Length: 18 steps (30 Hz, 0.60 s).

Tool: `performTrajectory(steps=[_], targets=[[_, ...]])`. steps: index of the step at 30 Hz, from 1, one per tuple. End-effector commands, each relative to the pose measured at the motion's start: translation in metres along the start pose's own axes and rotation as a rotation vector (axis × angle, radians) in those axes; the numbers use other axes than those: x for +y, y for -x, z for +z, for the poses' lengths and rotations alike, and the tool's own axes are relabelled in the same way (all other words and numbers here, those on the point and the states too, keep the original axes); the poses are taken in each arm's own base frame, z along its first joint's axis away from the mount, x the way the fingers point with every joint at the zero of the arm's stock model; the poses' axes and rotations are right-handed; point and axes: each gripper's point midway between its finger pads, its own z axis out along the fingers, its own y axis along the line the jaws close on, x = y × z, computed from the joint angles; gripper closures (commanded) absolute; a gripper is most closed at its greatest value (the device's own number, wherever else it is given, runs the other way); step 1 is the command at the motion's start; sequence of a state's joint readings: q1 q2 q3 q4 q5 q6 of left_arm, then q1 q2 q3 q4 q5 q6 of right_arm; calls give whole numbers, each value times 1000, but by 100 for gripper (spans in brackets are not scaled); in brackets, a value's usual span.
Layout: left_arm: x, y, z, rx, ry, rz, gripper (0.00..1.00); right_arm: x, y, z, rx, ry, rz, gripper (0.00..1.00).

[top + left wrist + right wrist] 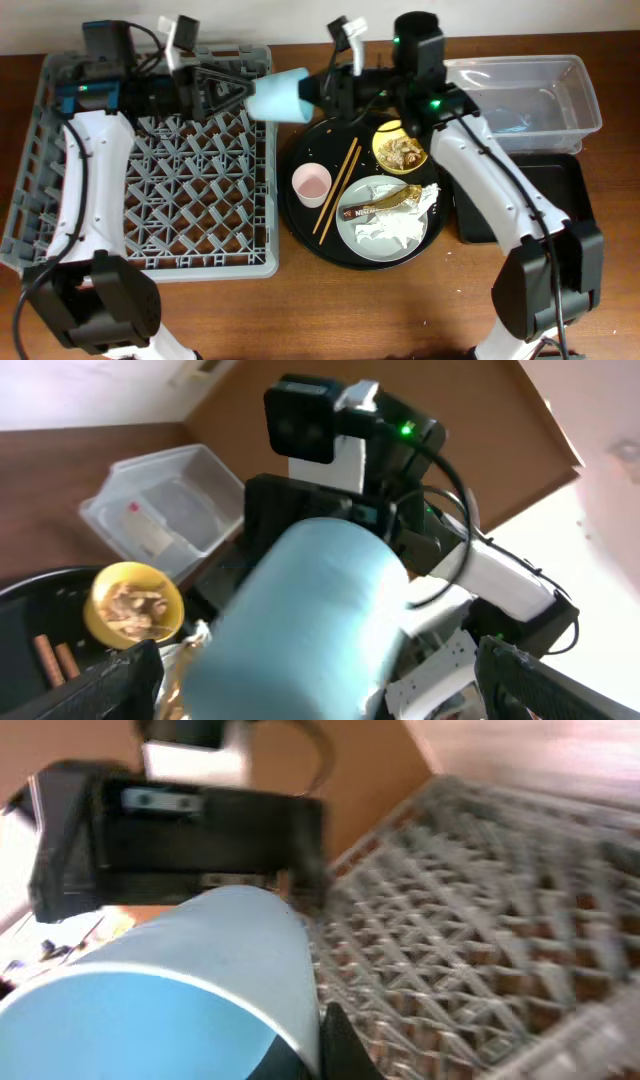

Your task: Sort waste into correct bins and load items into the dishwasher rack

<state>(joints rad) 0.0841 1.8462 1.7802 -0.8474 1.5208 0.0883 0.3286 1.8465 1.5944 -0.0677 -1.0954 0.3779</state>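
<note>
Stretching beneath both pincers, the table (300,320) is carrying everything. The rack (150,200) is sitting under the left pincer (243,92) and running back beneath its arm. The round tray (298,215) is lying below the right pincer (318,88), reaching from there toward the table's near edge. The tub (575,95) is standing well to the right of the right pincer, past its arm. The black tray (560,200) is lying just nearer than the tub, also well to the right of that pincer.

On the round tray, the plate (372,187) is sitting well nearer than the right pincer and somewhat to its right, bearing napkins (395,235) and the wrapper (385,203). The bowl (378,150) is sitting under the right pincer's arm, holding scraps (402,152). The chopsticks (338,190) are lying side by side on a slant almost straight below the right pincer, between the plate and the pink cup (311,183).

The blue cup (280,96) is hanging on its side in the air between the two pincers, over the rack's edge. The right pincer is pinching it at the mouth end, with one finger (340,1045) showing beside the rim in the right wrist view. The left pincer is standing spread, its fingers (110,680) flanking the cup's base end, with a gap showing on each side in the left wrist view.
</note>
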Motion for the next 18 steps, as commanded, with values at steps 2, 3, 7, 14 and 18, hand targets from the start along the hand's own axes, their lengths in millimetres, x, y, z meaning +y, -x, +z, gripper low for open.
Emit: performTrajectory(steps=[2, 3, 7, 14, 18], targets=[[-6, -1, 14, 25, -27, 55, 1, 29, 7, 2, 6, 120, -17, 96], [-6, -1, 14, 25, -27, 55, 1, 28, 9, 2, -2, 115, -28, 96], [-17, -2, 17, 28, -85, 44, 23, 16, 15, 3, -38, 44, -29, 96], [-25, -10, 36, 65, -121, 45, 14, -2, 18, 9, -69, 13, -58, 96], [-26, -11, 40, 73, -129, 45, 21, -1, 22, 8, -85, 8, -79, 96]])
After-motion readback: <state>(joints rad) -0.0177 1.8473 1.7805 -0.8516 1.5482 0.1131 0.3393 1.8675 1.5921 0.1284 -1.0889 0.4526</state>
